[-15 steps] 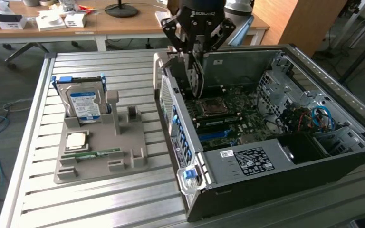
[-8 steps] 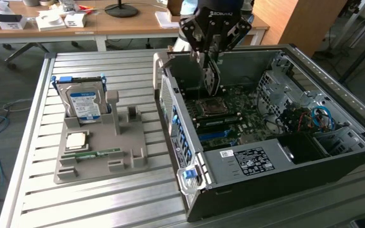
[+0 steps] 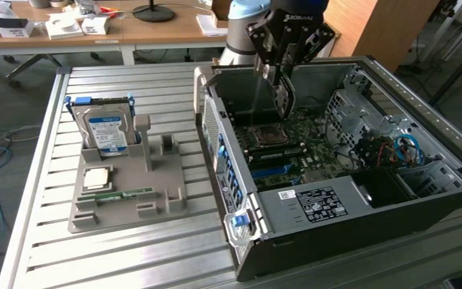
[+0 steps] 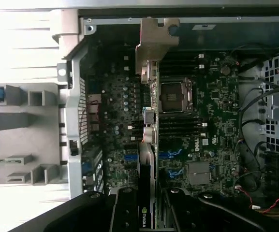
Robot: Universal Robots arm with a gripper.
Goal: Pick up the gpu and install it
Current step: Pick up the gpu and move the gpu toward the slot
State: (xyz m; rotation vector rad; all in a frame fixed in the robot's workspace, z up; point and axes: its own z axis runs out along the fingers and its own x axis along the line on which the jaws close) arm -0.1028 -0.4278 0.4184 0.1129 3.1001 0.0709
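Nearest in the exterior view, the slatted metal desk (image 3: 135, 253) is carrying an open computer case (image 3: 295, 247) lying on its side, with a white-labelled power supply (image 3: 319, 201) sitting at its close end. Towards the exterior view's left, well apart from the case, a grey holder (image 3: 127, 214) is keeping a small green RAM stick (image 3: 118, 195) and a square processor chip (image 3: 96, 177) lying flat. Behind them a silver, blue-labelled hard drive (image 3: 106, 132) is standing upright in the holder.

Further in, the green motherboard (image 3: 295, 147) is lying exposed inside the case, with the processor socket (image 3: 267, 135) near its middle and blue cables (image 3: 408, 147) curling on the exterior view's right.

Over the far part of the board, the hand (image 3: 278, 71) is pointing down and gripping the gpu (image 3: 286, 99) by its upper edge, its fingers pressing on the card's two faces. The card is hanging upright high over the board, around the height of the case's open top. In the wrist view it is showing edge-on, with its metal bracket (image 4: 154, 46) at the end away from the fingers. Its lower edge is not touching the board.

Farthest back, a wooden desk (image 3: 159, 33) is carrying small boxes (image 3: 62, 27).
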